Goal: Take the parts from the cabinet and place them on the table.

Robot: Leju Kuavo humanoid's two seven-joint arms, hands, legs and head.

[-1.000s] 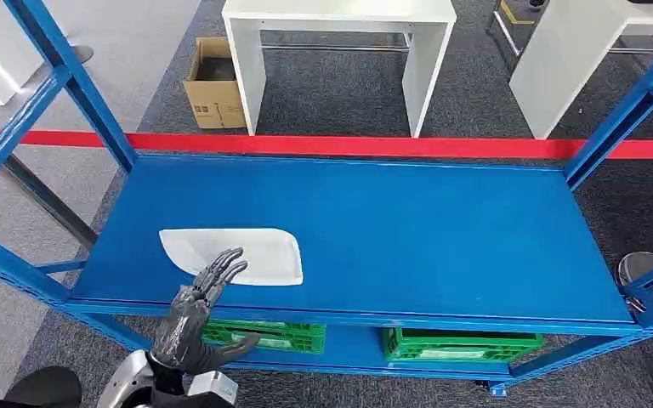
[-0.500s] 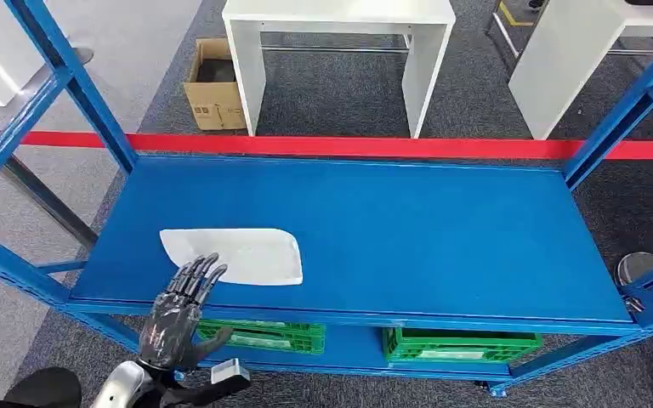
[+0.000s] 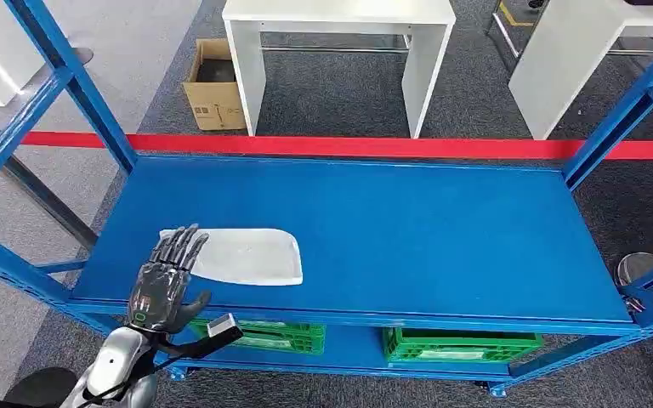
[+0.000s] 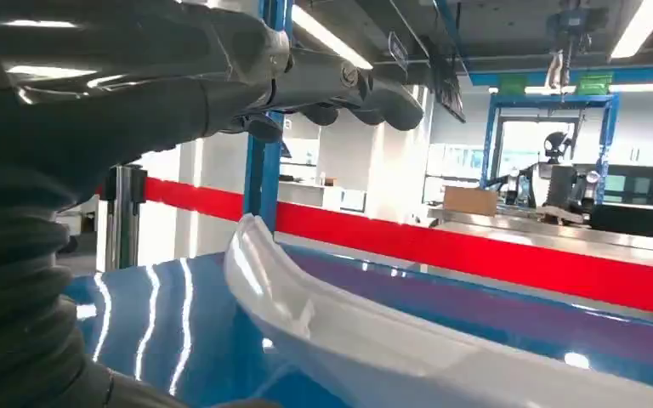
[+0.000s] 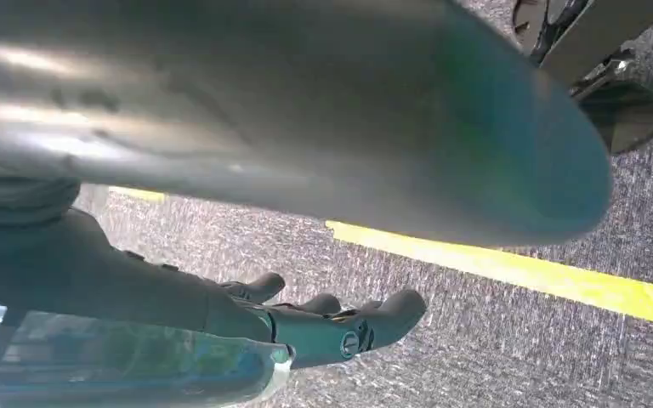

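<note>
Blue steel cabinet (image 3: 68, 85) frame with blue shelf (image 3: 408, 229) across most of head view. Red barrier strip (image 3: 349, 146) runs along the shelf's far edge. Beyond it, grey carpet, a white table (image 3: 340, 17) behind the shelf's far edge, a second white table (image 3: 561, 68) toward the far right corner. Cardboard box (image 3: 212, 85) on the floor beside the first white table's left leg. Two green crates (image 3: 459, 344) on the lower shelf below the near edge, one under the left half, one under the right half.

White plastic part (image 3: 247, 255), flat with one rounded end, lies on the shelf near the near-left corner, long side parallel to the near edge. In left wrist view the part (image 4: 349, 340) is a pale raised rim on the glossy blue surface.

Left robot hand (image 3: 166, 280) over the part's left end at the near-left corner, fingers spread and extended, overlapping the part's left edge; holds nothing. Contact with the part cannot be told. In left wrist view its fingers (image 4: 366, 89) reach out above the part, a gap below them.

Right robot hand (image 5: 323, 327) in right wrist view hangs over grey carpet with a yellow floor line (image 5: 519, 272); fingers loosely extended, slightly apart, holding nothing.
</note>
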